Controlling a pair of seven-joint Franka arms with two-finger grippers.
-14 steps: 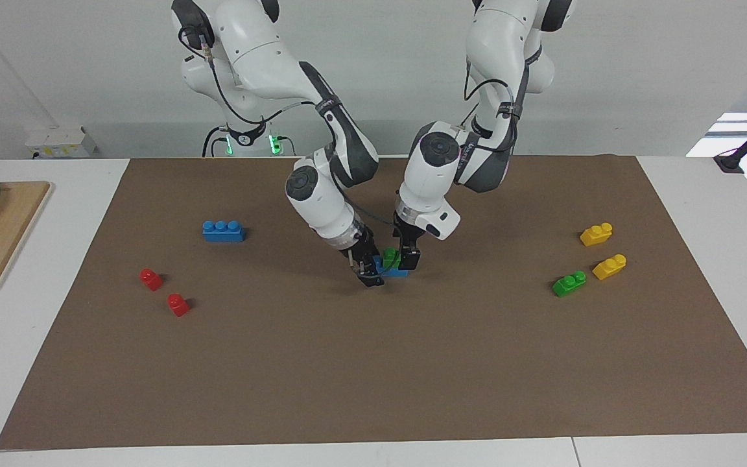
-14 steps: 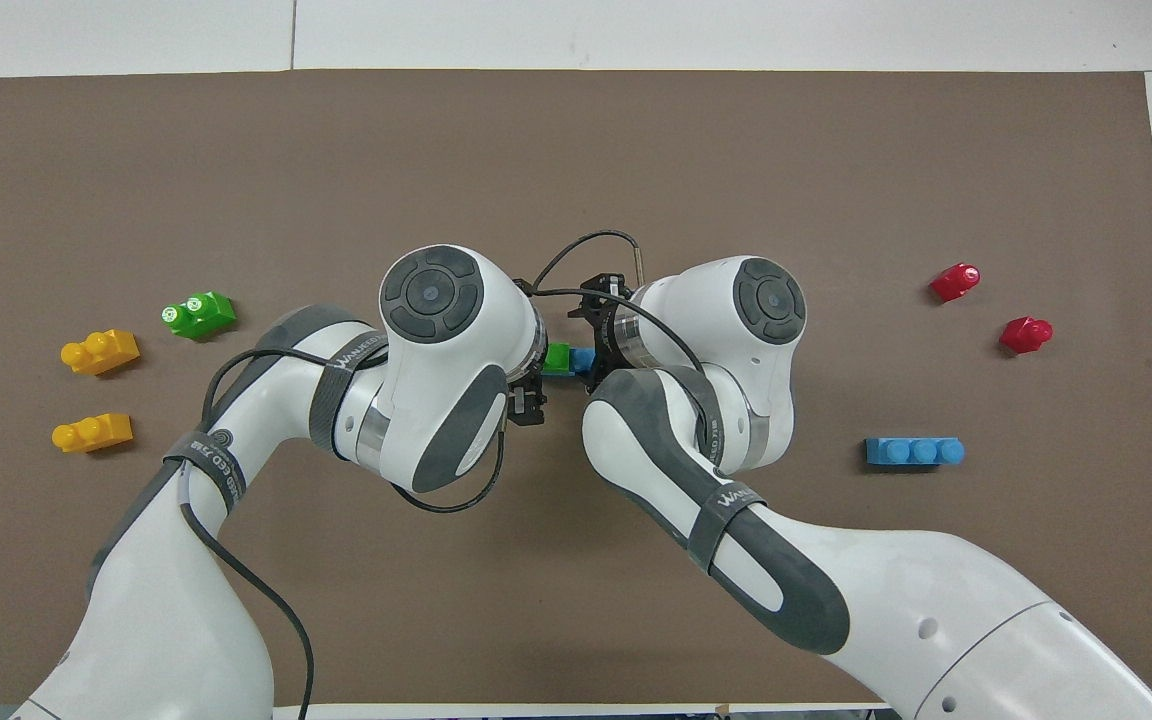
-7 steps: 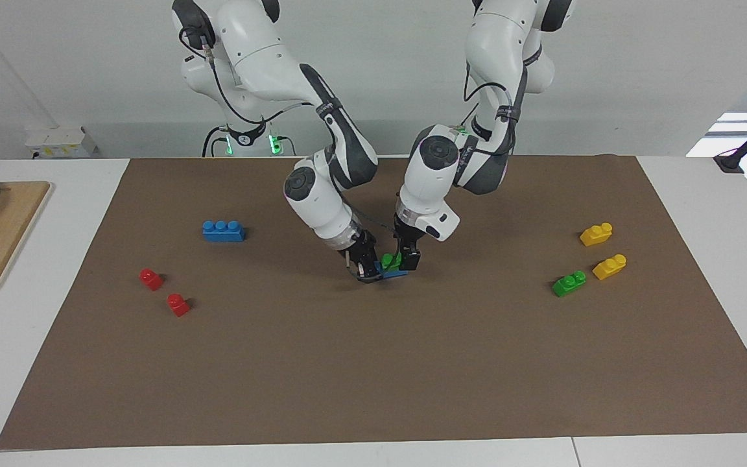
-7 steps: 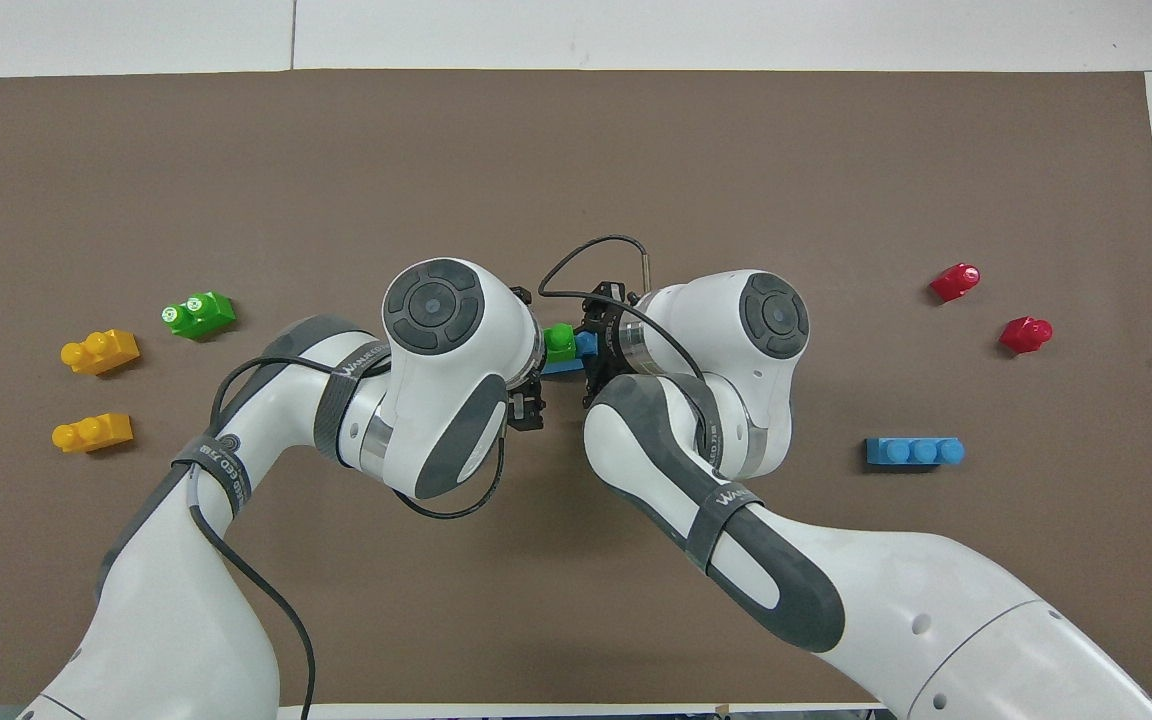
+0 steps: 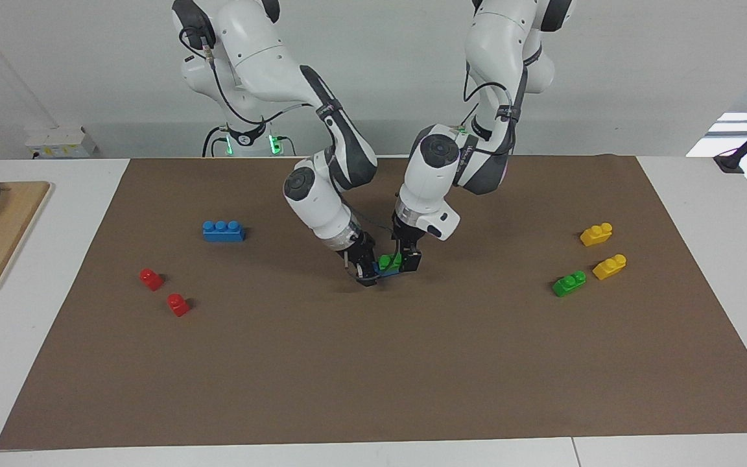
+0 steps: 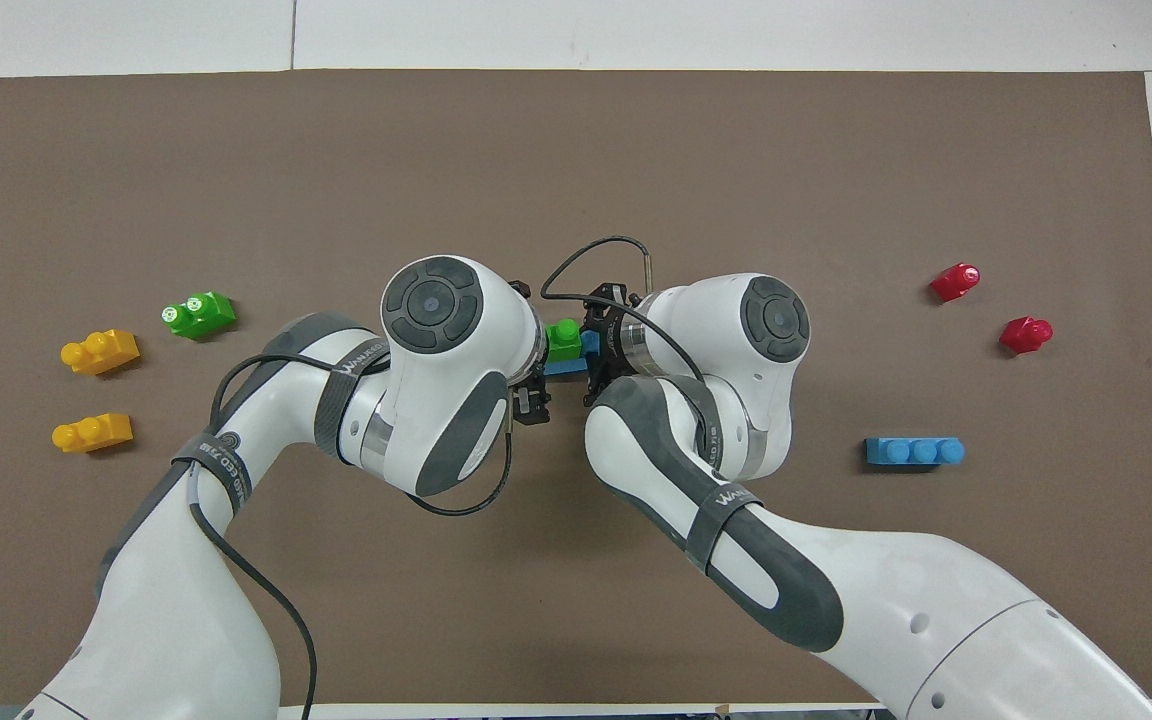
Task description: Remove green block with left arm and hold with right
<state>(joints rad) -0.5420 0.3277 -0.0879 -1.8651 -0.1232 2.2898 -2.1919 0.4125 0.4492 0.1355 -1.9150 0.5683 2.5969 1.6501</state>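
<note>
At the middle of the desk [image 5: 56, 188], the green block [image 5: 386, 262] sits on a blue brick [image 5: 391, 272] between both hands. The left hand [image 5: 410, 261] is open by the green block; the right hand [image 5: 366, 269] clamps the blue brick's end.

At the middle of the counter [image 5: 373, 389] the green block [image 5: 387, 261] sits on a three-stud brick [image 5: 391, 273], between the left gripper [image 5: 410, 261] and the right gripper [image 5: 366, 272]. A second three-stud brick [image 5: 223, 231] lies toward the right arm's end.
</note>
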